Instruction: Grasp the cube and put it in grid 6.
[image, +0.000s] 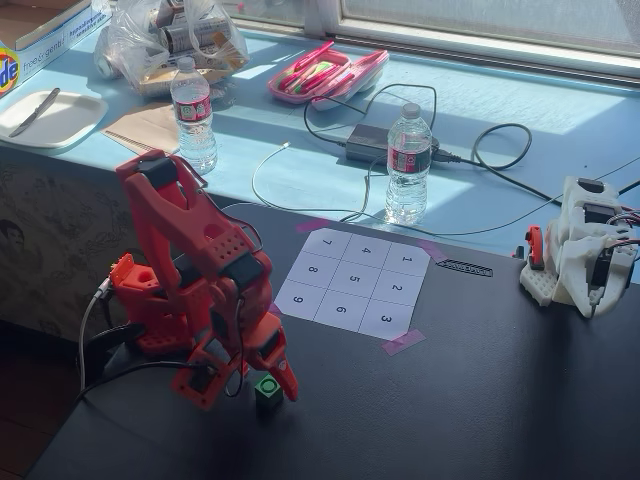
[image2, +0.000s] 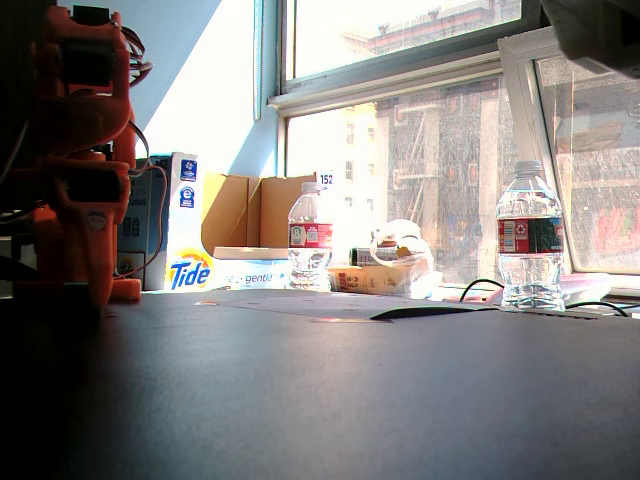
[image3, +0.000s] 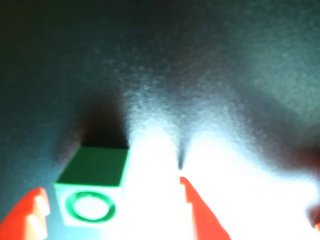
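Note:
A small green cube (image: 266, 388) with a ring on its top face sits on the black table in front of the red arm, low in a fixed view. My gripper (image: 255, 381) is lowered around it with its jaws open. In the wrist view the cube (image3: 92, 187) lies between the two red fingers, close to the left finger (image3: 27, 217) and apart from the right one (image3: 200, 212); the gripper (image3: 112, 200) is open. The white numbered grid sheet (image: 355, 283) lies further back, and square 6 (image: 341, 310) is in its near row.
Two water bottles (image: 193, 113) (image: 407, 163), cables and a power brick (image: 366, 143) lie behind the grid. A white device (image: 580, 255) stands at the table's right. The arm's base (image: 140, 300) is left of the cube. The low fixed view shows the arm (image2: 75, 150) and the bottles.

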